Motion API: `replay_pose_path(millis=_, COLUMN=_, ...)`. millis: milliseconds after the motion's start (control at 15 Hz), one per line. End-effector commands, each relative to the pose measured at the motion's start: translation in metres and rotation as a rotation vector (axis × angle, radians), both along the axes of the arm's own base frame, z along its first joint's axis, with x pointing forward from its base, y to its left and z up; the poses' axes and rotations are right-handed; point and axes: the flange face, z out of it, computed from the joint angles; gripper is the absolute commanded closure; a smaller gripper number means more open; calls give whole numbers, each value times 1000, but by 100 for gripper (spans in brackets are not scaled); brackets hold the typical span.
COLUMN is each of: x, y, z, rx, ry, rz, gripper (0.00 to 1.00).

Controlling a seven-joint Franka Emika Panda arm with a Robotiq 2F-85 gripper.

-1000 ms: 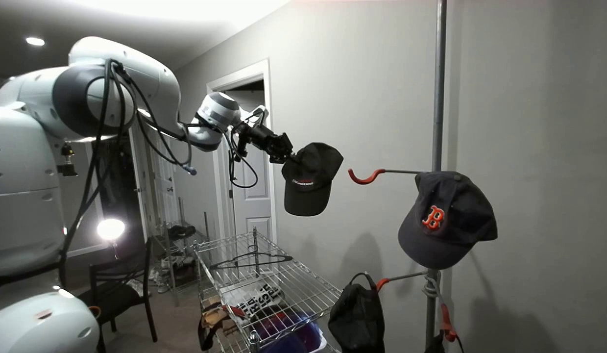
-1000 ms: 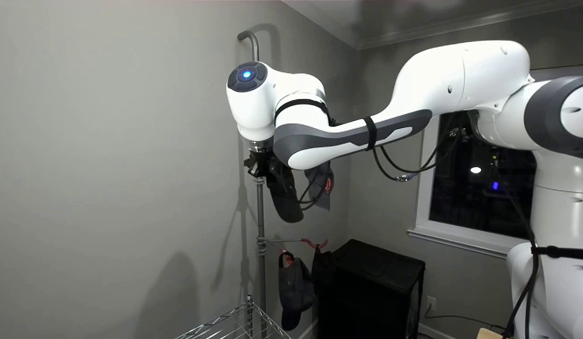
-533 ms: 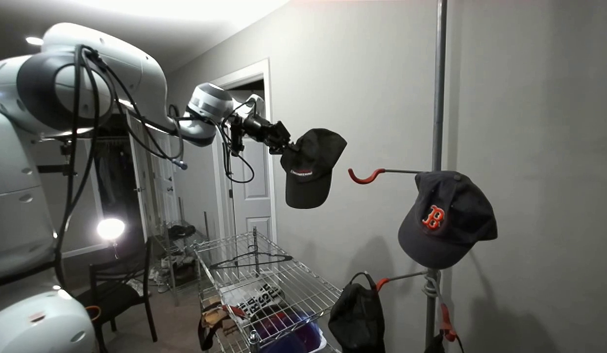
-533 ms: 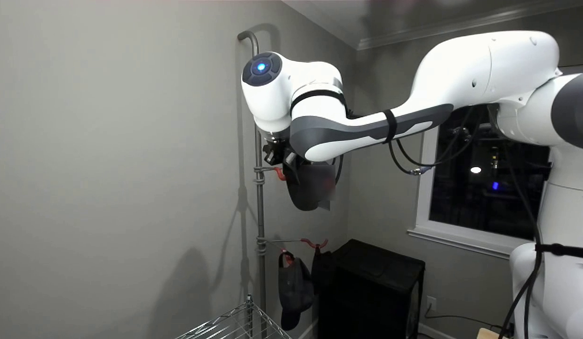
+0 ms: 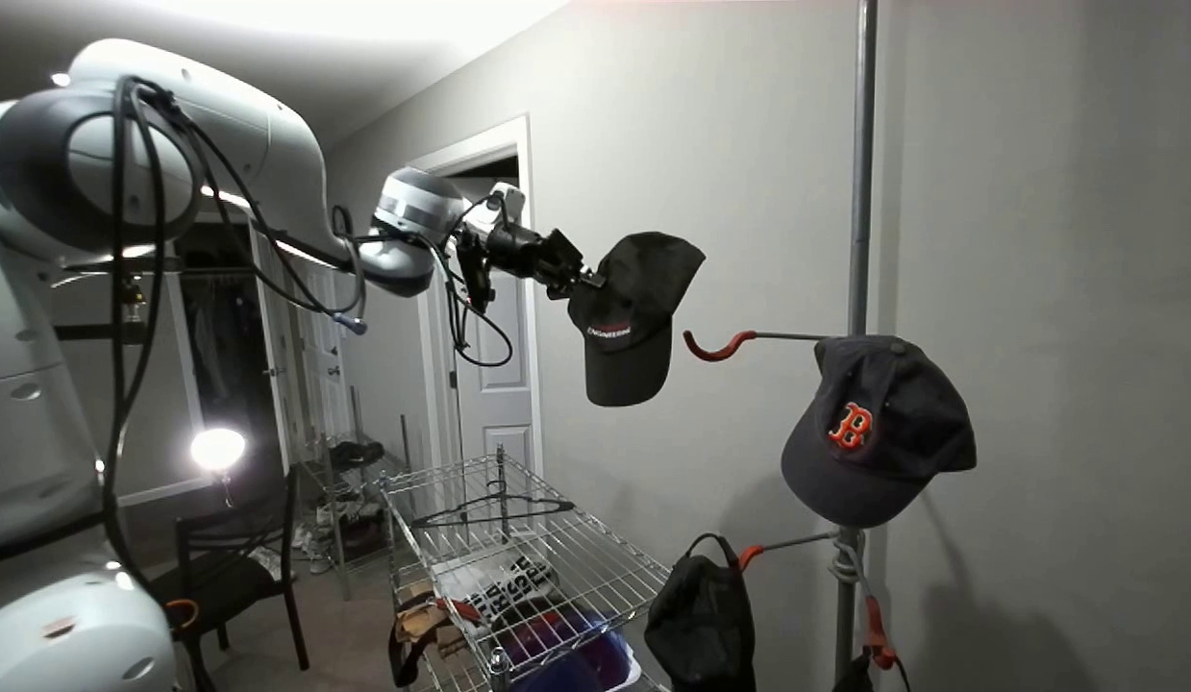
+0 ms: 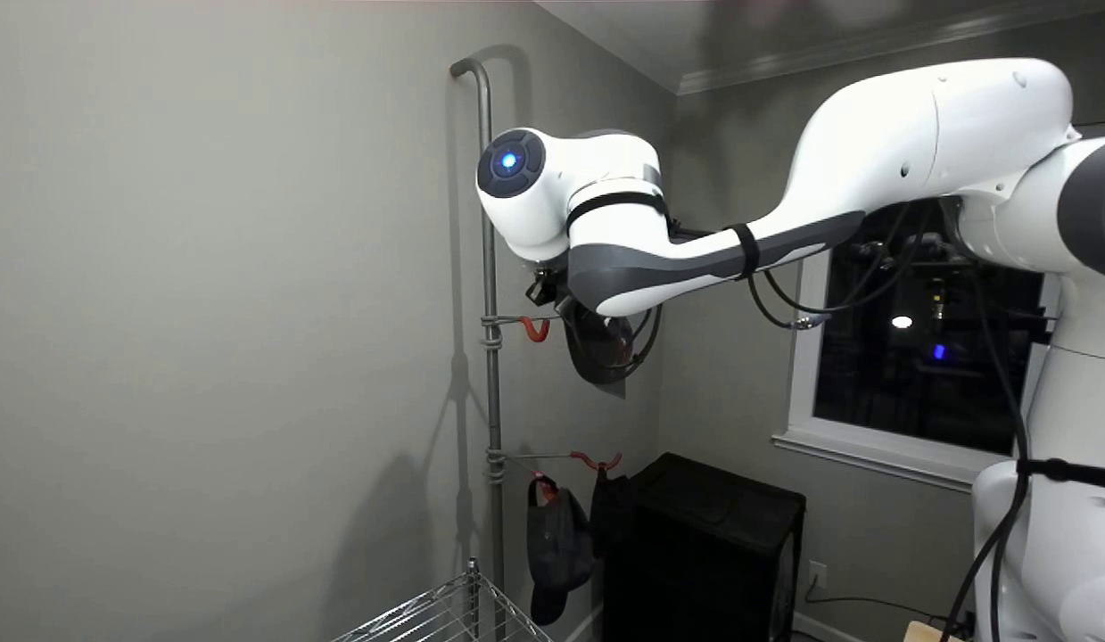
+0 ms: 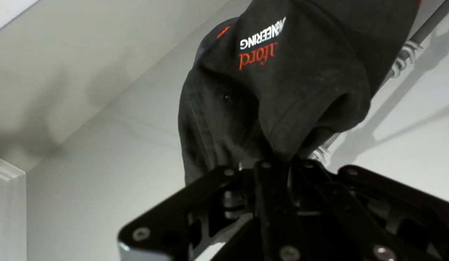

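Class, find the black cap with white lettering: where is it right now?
In an exterior view, the black cap is pinched in the gripper near the picture's middle, just left of the upper red hook and above the wire rack.

The cap (image 5: pixel 638 325) hangs in the gripper (image 5: pixel 593 279) above shelf (image 5: pixel 605 567).

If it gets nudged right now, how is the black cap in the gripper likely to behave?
The black cap would probably flex, since its fabric creases at the gripper. Its brim seems stiffer, its outline smooth. It might swing, being pinched at one spot with the brim hanging below.
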Motion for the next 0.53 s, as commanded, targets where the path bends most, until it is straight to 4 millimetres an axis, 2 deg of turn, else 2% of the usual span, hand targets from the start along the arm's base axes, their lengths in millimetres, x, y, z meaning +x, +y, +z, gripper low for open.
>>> replay_pose_path(millis=0, x=7, y=-22, z=-14, rx=-18, ry=-6, rz=-32, gripper=96)
replay_pose_path(millis=200, x=17, y=-36, z=-33, rx=-13, ry=37, rz=-30, gripper=96)
replay_pose_path(millis=467, x=24, y=-40, z=-68, rx=-11, ry=100, rz=35, gripper=96)
